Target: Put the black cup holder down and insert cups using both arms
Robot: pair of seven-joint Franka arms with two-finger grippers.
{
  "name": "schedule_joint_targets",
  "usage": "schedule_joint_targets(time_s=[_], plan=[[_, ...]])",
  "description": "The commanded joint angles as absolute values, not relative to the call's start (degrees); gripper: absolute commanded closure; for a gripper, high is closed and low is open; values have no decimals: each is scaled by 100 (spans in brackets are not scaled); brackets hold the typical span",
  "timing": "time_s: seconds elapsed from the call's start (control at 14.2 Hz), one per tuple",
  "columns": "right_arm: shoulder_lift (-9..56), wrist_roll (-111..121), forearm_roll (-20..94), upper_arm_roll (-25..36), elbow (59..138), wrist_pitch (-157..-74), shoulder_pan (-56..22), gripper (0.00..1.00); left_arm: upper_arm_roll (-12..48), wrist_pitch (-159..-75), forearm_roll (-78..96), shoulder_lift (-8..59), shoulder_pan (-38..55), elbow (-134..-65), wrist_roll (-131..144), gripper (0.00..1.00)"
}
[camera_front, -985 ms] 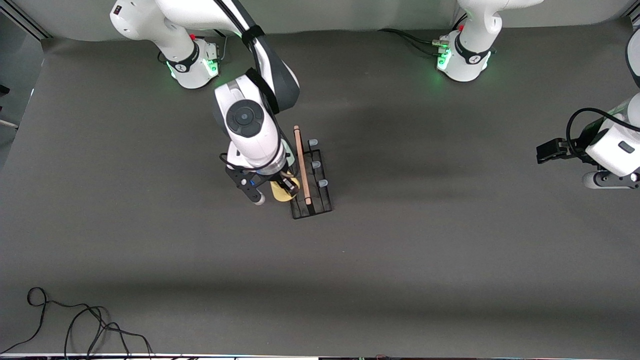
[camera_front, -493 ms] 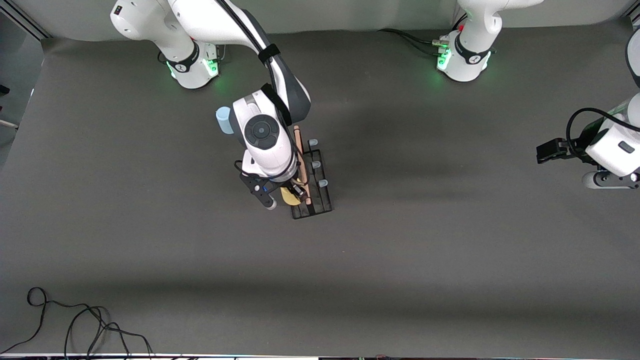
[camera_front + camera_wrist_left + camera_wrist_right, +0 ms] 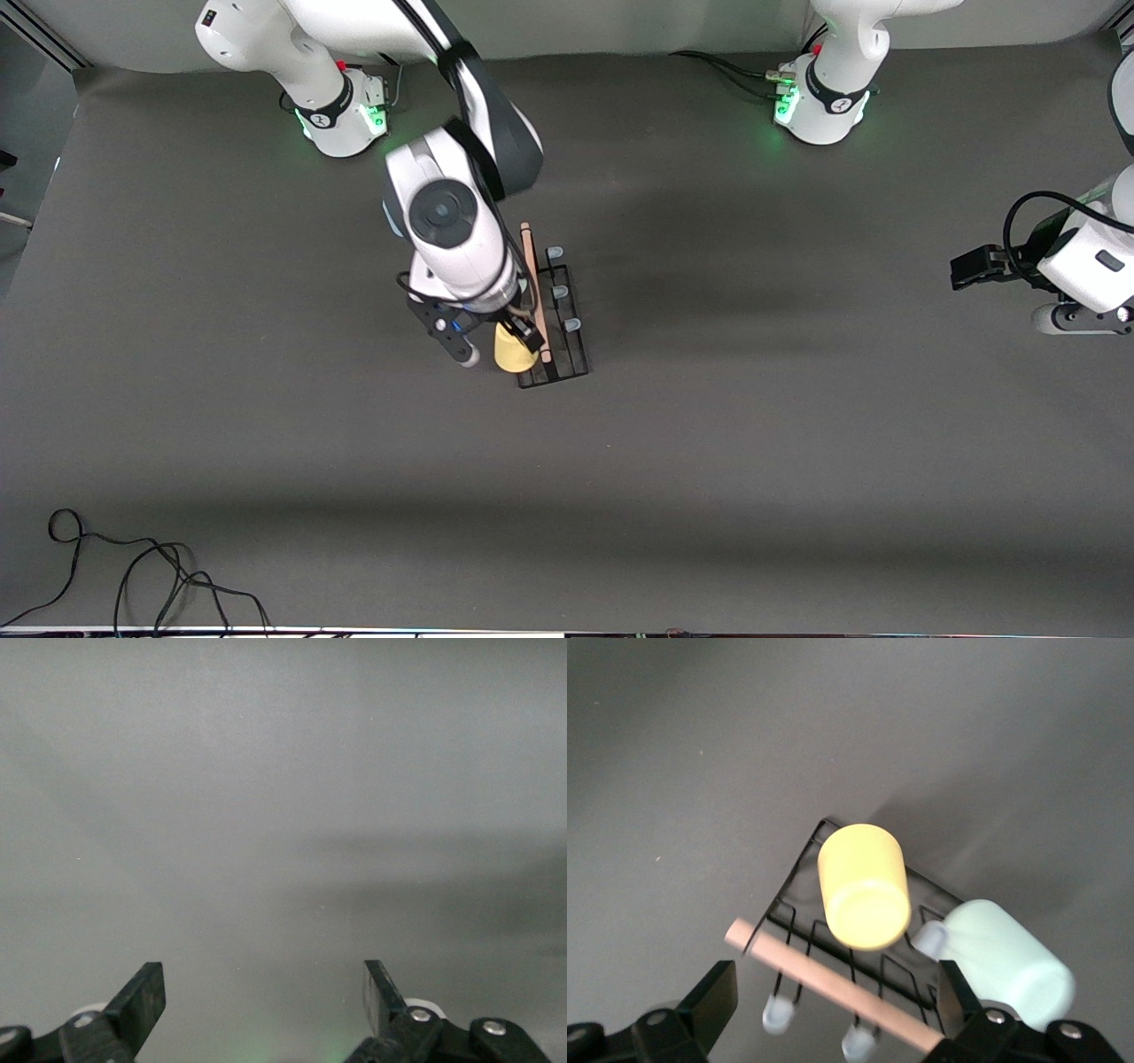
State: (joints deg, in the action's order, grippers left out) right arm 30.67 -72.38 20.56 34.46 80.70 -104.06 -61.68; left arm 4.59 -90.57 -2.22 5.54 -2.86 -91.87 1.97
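The black cup holder (image 3: 556, 330) stands mid-table, its wooden rod (image 3: 534, 283) on top. The yellow cup (image 3: 514, 353) sits upside down on the holder's peg nearest the front camera, on the right arm's side. In the right wrist view the yellow cup (image 3: 864, 886) and the pale green cup (image 3: 1005, 961) sit on pegs of the holder (image 3: 806, 859) with a free peg between them. My right gripper (image 3: 500, 338) hovers over the holder, open and empty (image 3: 833, 983). The light blue cup is hidden by the right arm. My left gripper (image 3: 973, 268) waits at the left arm's end of the table, open and empty (image 3: 266, 992).
Three free grey-tipped pegs (image 3: 560, 291) line the holder's side toward the left arm. A black cable (image 3: 133, 576) lies near the table's front edge at the right arm's end. The two green-lit bases (image 3: 354, 115) stand along the table's back edge.
My right gripper brought the yellow cup onto the holder's peg, let it go and rose. The right arm now covers the light blue cup that showed half a second ago. The left arm stayed still.
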Motion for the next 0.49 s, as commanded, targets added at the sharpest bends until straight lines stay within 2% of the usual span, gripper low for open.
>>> schedule_joint_targets(time_s=[0.0, 0.14, 0.42], plan=[[2595, -6481, 2066, 3734, 7655, -9346, -6143, 0, 466, -9018, -167, 492, -308, -9202, 97, 1], [2129, -5795, 1629, 3806, 7725, -8949, -6161, 0, 466, -9018, -167, 492, -308, -9202, 97, 1], [1101, -4240, 801, 3814, 8418, -8903, -6074, 0, 466, -9018, -167, 492, -308, -9202, 97, 1]])
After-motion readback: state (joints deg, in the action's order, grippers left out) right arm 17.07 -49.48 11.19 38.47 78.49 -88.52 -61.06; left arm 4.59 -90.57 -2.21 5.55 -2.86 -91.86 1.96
